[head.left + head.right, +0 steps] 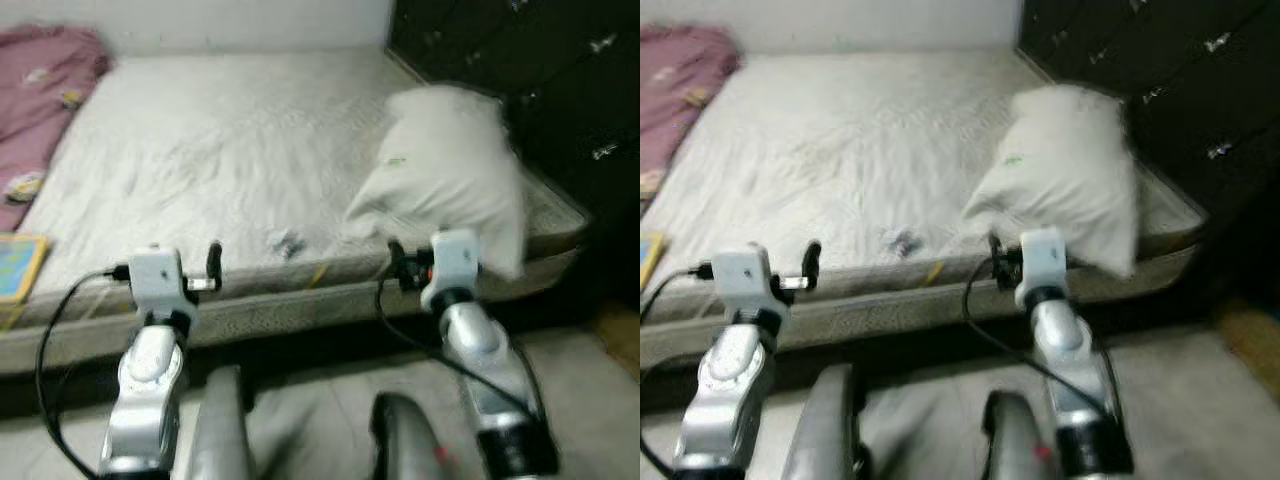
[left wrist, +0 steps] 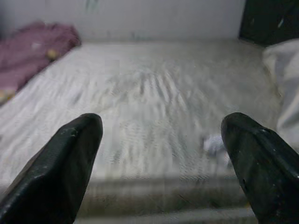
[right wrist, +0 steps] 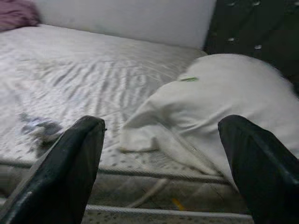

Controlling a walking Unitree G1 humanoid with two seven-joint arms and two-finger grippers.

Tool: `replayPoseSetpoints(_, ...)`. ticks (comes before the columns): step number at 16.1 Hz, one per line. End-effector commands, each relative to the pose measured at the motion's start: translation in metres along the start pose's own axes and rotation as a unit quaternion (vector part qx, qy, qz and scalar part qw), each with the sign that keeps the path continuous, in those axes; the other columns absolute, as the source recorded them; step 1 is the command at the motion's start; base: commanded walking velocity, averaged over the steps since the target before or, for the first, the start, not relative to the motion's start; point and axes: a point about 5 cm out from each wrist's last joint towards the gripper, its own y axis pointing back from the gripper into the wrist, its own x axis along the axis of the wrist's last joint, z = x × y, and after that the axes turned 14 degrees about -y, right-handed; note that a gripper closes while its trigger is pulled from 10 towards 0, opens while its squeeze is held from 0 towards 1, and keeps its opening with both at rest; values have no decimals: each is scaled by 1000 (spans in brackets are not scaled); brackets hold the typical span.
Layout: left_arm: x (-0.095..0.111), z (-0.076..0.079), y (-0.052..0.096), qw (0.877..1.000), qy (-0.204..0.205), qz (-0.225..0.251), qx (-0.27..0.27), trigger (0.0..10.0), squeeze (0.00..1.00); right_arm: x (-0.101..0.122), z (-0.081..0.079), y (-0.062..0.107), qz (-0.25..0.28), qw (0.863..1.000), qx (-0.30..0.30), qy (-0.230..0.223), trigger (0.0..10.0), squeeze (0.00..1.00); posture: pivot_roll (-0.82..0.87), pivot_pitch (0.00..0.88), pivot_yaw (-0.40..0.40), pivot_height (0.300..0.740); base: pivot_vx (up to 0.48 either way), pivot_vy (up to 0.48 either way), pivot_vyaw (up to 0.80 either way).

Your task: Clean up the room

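Note:
A white pillow (image 1: 450, 175) lies on the right side of a bare grey mattress (image 1: 220, 150), its corner hanging over the near edge. A small crumpled scrap (image 1: 287, 242) sits near the mattress's front edge. My left gripper (image 2: 161, 154) is open, held in front of the mattress edge with nothing between its fingers. My right gripper (image 3: 163, 163) is open too, facing the pillow's (image 3: 224, 107) near corner from just short of the bed.
A pink blanket (image 1: 40, 90) is bunched at the far left of the bed. A blue and yellow book (image 1: 20, 265) lies at the left near edge. A dark tufted headboard (image 1: 520, 60) stands to the right. Pale tiled floor (image 1: 590, 400) runs before the bed.

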Motion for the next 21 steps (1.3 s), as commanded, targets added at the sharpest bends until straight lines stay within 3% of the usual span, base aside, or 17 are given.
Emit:
replayPoseSetpoints(1, 2, -4, -1, 1000, -4, 2, 4, 10000, 0, 1, -7, -1, 2, 1000, 17, -3, 10000, 0, 5, 11, -15, 559, 0, 0, 475)
replayPoseSetpoints(7, 1, -5, -1, 1000, 1, 0, 3, 10000, 0, -1, -10, 0, -4, 999, 32, -12, 10000, 0, 3, 13, -14, 559, 0, 0, 305)
replayPoseSetpoints(16, 1, -4, -1, 1000, 3, -1, -1, 10000, 0, -1, -15, 2, -4, 998, 61, -9, 10000, 0, 4, 16, -14, 559, 250, 0, 635)
replayPoseSetpoints(21, 0, -3, 0, 1000, 4, -2, -3, 10000, 0, -3, -13, 2, -8, 998, 54, -12, 10000, 0, 7, 11, -18, 559, 276, 0, 173)
